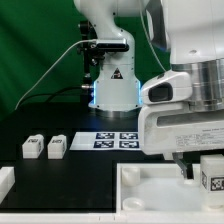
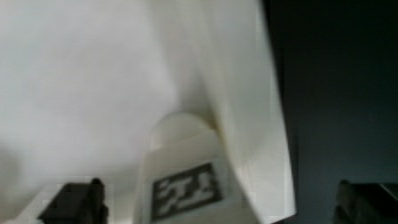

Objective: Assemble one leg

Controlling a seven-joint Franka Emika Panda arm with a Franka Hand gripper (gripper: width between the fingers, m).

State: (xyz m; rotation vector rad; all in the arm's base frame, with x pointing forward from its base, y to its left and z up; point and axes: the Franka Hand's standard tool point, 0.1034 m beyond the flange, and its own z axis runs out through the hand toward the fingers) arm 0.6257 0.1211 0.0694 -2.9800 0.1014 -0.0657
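Observation:
My gripper is open, its two dark fingertips wide apart. Between them, touching neither, is a small white leg with a black-and-white tag, resting against the big white panel near the panel's edge. In the exterior view the gripper hangs low at the right over the panel, with the tagged leg just beside it. Two more legs lie side by side on the black table at the exterior view's left.
The marker board lies in front of the robot base. Part of another white piece shows at the exterior view's lower left edge. The arm's bulk fills the right side.

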